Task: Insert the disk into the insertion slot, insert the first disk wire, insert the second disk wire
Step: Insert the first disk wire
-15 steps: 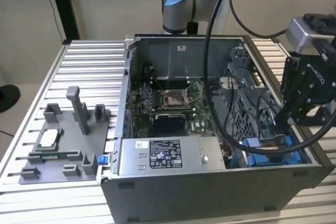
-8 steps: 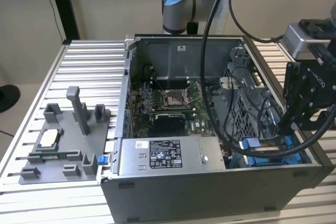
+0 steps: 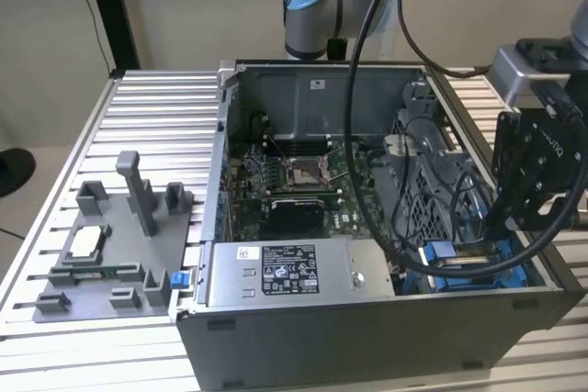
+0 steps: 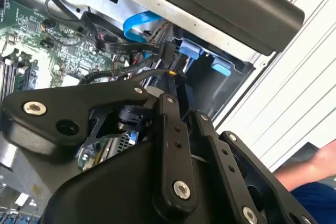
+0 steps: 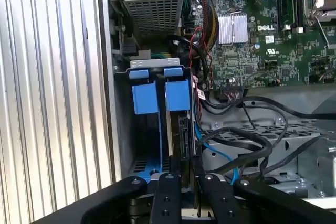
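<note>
Exterior view has the big ribbed aluminium table point(image 3: 156, 126) with an open computer case point(image 3: 367, 328) lying on it, side panel off. The arm point(image 3: 312, 6) rises behind the case. Over on the exterior view's left of the case there's the grey plastic fixture tray point(image 3: 101, 263).

Inside the case, the boxy power supply point(image 3: 276, 273) runs along the near wall and the green motherboard point(image 3: 294, 181) sits behind it. The grey perforated drive cage point(image 3: 432, 181) is toward the exterior view's right.

The gripper point(image 3: 505, 213) hangs right over that corner. In the first wrist view the gripper point(image 5: 187, 178) points straight at the insertion slot point(image 5: 170, 124), and the disk point(image 5: 183, 135) stands edge-on in it, under one of two blue tabs point(image 5: 177, 95). The bay beside it looks dark and open. Honestly can't tell whether the gripper is clamped on something or loose, since its tip is buried in dark stuff in both wrist views.

The disk wires point(image 5: 231, 145), black leads plus a thin blue one, drape over the cage just beside the disk. A person's forearm point(image 4: 310, 171) pokes into the second wrist view, well apart from the case.
</note>
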